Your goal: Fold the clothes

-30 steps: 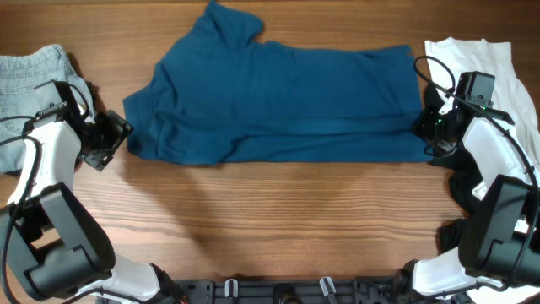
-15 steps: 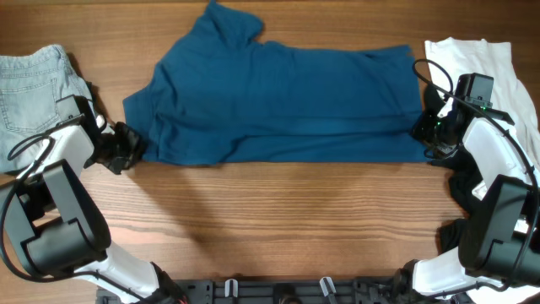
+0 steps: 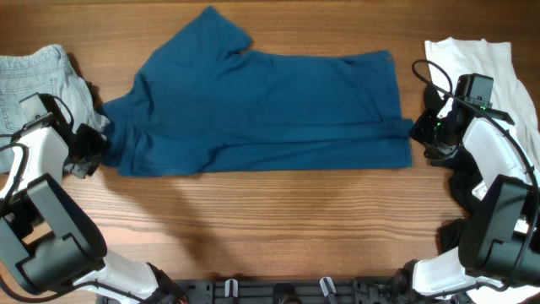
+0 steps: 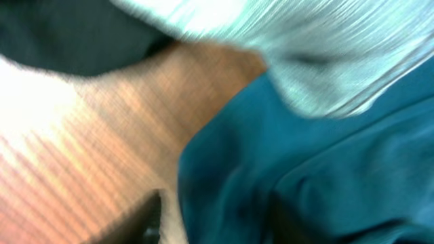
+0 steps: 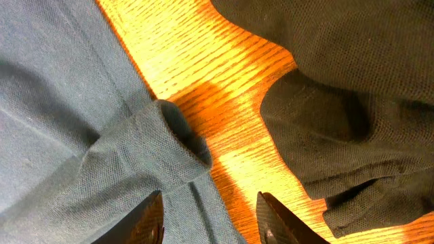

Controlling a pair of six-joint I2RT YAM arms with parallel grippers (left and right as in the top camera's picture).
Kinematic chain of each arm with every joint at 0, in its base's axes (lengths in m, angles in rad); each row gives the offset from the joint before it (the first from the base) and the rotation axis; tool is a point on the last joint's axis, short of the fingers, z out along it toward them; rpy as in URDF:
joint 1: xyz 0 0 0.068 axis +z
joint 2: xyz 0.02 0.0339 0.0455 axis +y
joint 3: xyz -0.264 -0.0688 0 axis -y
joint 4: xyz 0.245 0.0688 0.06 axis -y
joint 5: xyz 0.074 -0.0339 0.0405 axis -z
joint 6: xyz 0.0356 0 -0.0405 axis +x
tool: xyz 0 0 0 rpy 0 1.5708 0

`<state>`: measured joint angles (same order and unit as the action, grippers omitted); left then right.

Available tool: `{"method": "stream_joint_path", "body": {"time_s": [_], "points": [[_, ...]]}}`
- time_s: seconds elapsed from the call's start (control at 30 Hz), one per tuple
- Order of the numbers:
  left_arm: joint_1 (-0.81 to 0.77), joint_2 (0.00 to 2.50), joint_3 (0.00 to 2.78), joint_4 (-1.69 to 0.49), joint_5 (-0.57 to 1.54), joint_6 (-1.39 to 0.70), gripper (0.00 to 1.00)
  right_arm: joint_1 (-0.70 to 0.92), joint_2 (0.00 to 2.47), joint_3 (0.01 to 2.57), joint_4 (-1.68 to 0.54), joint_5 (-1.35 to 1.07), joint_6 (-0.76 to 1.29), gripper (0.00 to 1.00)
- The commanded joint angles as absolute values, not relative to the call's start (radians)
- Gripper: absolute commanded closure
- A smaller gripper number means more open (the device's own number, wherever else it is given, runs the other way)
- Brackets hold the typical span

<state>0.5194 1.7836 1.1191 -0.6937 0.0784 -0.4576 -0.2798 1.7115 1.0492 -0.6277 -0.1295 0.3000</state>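
The shirt [image 3: 261, 105] lies on the worktop [image 3: 278, 219] between the left end effector [image 3: 89, 153], its grip impossible to tell, and the right end effector [image 5: 210, 198], spread at the hem corner.

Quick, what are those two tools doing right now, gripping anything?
Left tool: cannot be told; it sits at the blue shirt edge and its view is blurred.
Right tool: open, holding nothing.

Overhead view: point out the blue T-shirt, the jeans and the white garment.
blue T-shirt [image 3: 270, 110], overhead view, middle of the body.
jeans [image 3: 38, 76], overhead view, centre of the visible denim.
white garment [image 3: 472, 55], overhead view, its uncovered upper part.
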Motion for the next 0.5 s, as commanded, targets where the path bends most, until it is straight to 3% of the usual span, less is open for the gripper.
{"method": "stream_joint_path", "body": {"time_s": [0.0, 0.17, 0.47], "points": [[0.519, 1.759, 1.131, -0.78, 0.051, -0.372, 0.36, -0.274, 1.728, 1.052, -0.631, -0.113, 0.276, 0.55], [0.486, 1.604, 1.176, -0.808, 0.092, -0.373, 0.34, -0.274, 1.728, 1.052, -0.659, -0.118, 0.262, 0.55], [0.155, 1.552, 1.176, -0.835, 0.093, -0.371, 0.4, -0.339, 1.717, 1.144, -0.795, -0.069, 0.368, 0.6]]}}
